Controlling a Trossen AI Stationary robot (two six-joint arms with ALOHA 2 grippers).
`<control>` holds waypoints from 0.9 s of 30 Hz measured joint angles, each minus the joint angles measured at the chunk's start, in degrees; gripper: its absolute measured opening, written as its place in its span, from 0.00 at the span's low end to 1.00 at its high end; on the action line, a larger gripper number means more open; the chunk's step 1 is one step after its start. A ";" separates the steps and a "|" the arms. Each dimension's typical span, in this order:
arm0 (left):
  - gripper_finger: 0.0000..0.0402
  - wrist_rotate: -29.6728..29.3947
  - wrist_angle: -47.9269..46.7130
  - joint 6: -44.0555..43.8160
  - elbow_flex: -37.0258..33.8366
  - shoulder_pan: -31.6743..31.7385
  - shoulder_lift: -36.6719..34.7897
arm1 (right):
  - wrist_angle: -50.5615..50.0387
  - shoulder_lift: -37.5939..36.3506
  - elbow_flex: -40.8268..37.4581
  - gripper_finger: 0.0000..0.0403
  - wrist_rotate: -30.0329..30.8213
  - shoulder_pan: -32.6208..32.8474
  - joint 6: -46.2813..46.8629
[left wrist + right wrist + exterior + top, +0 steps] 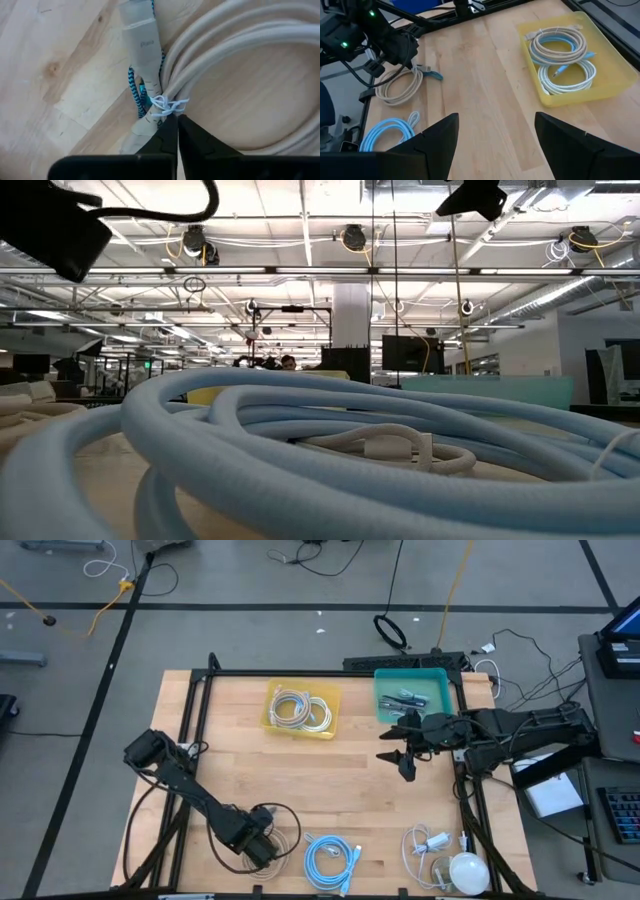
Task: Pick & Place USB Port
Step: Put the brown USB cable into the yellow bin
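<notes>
A beige cable coil lies flat on the wooden table near its near edge, bound by a white twist tie; a pale plug and a teal braided lead lie beside the tie. My left gripper is down on this coil, shut at the tie. The same coil shows in the right wrist view. My right gripper hovers open above the table's right middle, in front of the teal tray, touching nothing. My left gripper has its shut fingertips at the tied spot of the beige coil, coming from above and pointing down. The fingers themselves hide what lies between them. The coil rests flat on the table.
A yellow tray at the far middle holds several coiled cables. The teal tray holds dark parts. A light blue coil and a white cable with a white round object lie along the near edge. Black frame rails border the table.
</notes>
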 joint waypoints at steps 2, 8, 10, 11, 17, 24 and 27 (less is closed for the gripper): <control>0.01 -0.01 0.47 -0.37 0.00 -0.02 -0.83 | 0.00 0.00 0.00 0.63 0.00 0.00 0.00; 0.00 -2.46 0.62 -3.07 0.00 -0.02 -5.49 | 0.00 0.00 0.00 0.63 0.02 0.00 0.00; 0.00 -4.74 0.68 -4.62 0.00 0.14 -7.60 | 0.00 0.00 0.00 0.63 0.03 0.00 -0.04; 0.00 -6.03 0.54 -5.44 0.00 0.33 -8.73 | 0.00 0.00 0.00 0.63 0.07 0.00 -0.08; 0.01 -10.65 -0.02 -2.93 0.02 1.57 -13.15 | 0.00 0.00 0.00 0.63 0.48 -0.02 -0.20; 0.23 -6.41 8.85 7.79 0.04 3.56 -11.23 | -0.15 0.00 0.00 0.63 0.50 -0.02 -0.20; 0.38 -4.82 10.63 13.09 0.04 3.96 -9.42 | -1.17 0.00 0.00 0.63 0.52 -0.02 -0.11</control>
